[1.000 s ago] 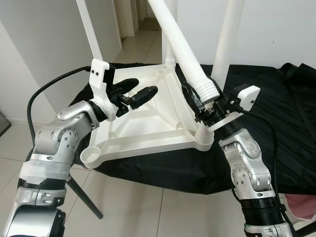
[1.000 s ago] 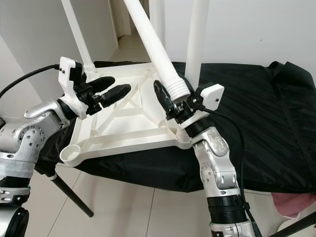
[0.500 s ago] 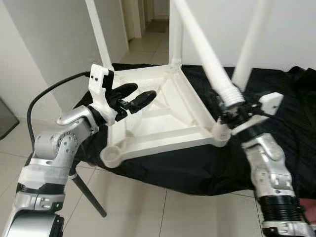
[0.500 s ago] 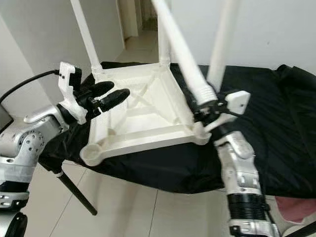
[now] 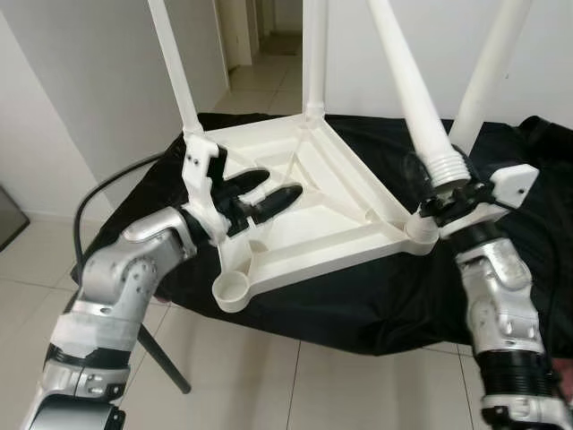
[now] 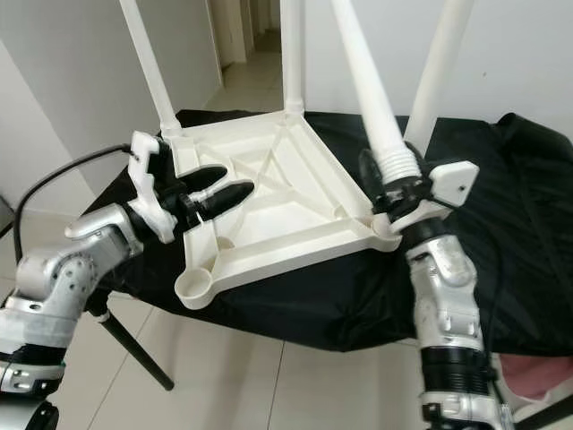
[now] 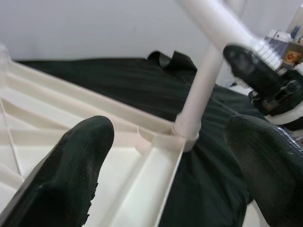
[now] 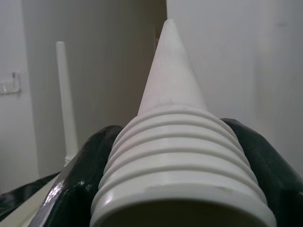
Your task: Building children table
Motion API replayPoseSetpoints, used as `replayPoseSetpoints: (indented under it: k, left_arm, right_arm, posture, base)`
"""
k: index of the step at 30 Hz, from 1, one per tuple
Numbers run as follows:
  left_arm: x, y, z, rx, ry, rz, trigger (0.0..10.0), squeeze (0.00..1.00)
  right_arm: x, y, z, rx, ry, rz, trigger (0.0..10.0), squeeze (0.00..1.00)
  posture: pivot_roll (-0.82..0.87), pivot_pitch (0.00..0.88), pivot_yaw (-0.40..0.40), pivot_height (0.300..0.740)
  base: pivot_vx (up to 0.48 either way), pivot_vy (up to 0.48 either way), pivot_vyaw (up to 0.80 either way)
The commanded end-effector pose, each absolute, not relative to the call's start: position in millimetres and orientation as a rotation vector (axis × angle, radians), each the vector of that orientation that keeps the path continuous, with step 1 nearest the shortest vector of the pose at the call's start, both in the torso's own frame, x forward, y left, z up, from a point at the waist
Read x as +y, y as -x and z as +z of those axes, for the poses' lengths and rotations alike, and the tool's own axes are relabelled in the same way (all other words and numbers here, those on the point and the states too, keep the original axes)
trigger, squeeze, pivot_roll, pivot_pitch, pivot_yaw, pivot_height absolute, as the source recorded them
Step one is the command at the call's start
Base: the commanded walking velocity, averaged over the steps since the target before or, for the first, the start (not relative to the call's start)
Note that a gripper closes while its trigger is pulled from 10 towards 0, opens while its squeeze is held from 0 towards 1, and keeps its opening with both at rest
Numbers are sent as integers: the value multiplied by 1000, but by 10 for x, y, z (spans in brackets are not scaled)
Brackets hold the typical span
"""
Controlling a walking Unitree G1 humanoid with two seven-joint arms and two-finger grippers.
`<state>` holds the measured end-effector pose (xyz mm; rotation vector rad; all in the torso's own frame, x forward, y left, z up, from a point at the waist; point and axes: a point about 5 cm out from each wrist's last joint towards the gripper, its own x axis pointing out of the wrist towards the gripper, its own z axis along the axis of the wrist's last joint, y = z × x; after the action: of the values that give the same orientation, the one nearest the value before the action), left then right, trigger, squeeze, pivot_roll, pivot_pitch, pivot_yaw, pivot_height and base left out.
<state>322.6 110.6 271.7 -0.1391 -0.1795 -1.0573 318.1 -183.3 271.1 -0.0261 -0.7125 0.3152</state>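
A white plastic table top [image 5: 304, 210] lies upside down on a black cloth [image 5: 376, 296]. Three white legs [image 5: 170, 54] stand upright in its corner sockets. The near-left socket [image 5: 230, 290] is hollow. My right gripper [image 5: 445, 184] is shut on the ribbed end of a fourth leg [image 5: 407, 72], held tilted high above the table top [image 5: 421, 231]. The right wrist view has that ribbed end [image 8: 182, 156] between both black fingers [image 8: 80, 189]. My left gripper [image 5: 282, 182] is open over the top's left rim, with nothing between its fingers [image 7: 71, 165].
The cloth covers a raised surface with a black stand leg [image 5: 161, 354] under its left side. Tiled floor [image 5: 251, 376] lies in front. A white wall [image 5: 81, 98] and a doorway [image 5: 260, 36] are behind, and a pink item [image 6: 537, 376] lies at the lower right.
The whole view has shifted. The held leg has swung from a strong tilt to nearer upright, with the right gripper still on it. The left gripper stays open and sits lower over the rim.
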Motion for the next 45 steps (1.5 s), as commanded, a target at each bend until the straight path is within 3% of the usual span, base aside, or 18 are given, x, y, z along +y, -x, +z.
replayPoseSetpoints:
  k: [1,2,3,11,12,13,14,18,20,23,37,45]
  left_arm:
    - [1040,-3147,2599,-108,159,-1226,10000,667]
    - [1040,-3147,2599,-108,159,-1226,10000,667]
    - [1021,-3138,2561,-84,159,-1243,10000,1000]
    - [945,-3088,2491,-24,193,-1320,10000,1000]
    - [902,-3106,2512,-22,245,-1311,10000,580]
    - [902,-3106,2512,-22,245,-1311,10000,580]
    - [851,-3156,2533,-7,349,-1288,10000,0]
    - [781,-3253,2590,18,541,-1263,10000,0]
    - [781,-3253,2590,18,541,-1263,10000,0]
    - [794,-3457,2615,44,672,-1198,10000,0]
    - [853,-3736,2609,72,706,-1087,10000,0]
    - [931,-3958,2779,83,759,-936,10000,0]
  right_arm:
    - [-1574,-3061,2650,-735,38,358,10000,0]
    - [-1574,-3061,2650,-735,38,358,10000,0]
    - [-1517,-3040,2611,-725,19,370,10000,0]
    - [-1428,-3015,2469,-686,-19,398,10000,0]
    - [-1395,-2996,2405,-671,-24,396,10000,0]
    - [-1395,-2996,2405,-671,-24,396,10000,0]
    - [-1326,-2950,2350,-658,-25,398,10000,0]
    - [-1193,-2852,2271,-639,-30,405,10000,0]
    - [-1193,-2852,2271,-639,-30,405,10000,0]
    - [-1087,-2737,2160,-604,-18,429,10000,0]
    - [-1007,-2561,1967,-537,10,486,10000,0]
    - [-981,-2517,1887,-505,37,521,10000,0]
  posture:
    - [18,110,46,740]
    - [18,110,46,740]
    - [19,109,37,740]
    - [24,109,25,740]
    - [28,106,17,740]
    - [28,106,17,740]
    - [25,103,13,740]
    - [12,98,19,740]
    - [12,98,19,740]
    - [-8,86,30,740]
    - [-32,76,48,740]
    - [-34,96,58,740]
  base:
    - [0,0,0]
    - [0,0,0]
    - [0,0,0]
    - [0,0,0]
    - [0,0,0]
    - [0,0,0]
    - [0,0,0]
    - [0,0,0]
    - [0,0,0]
    - [0,0,0]
    - [0,0,0]
    - [0,0,0]
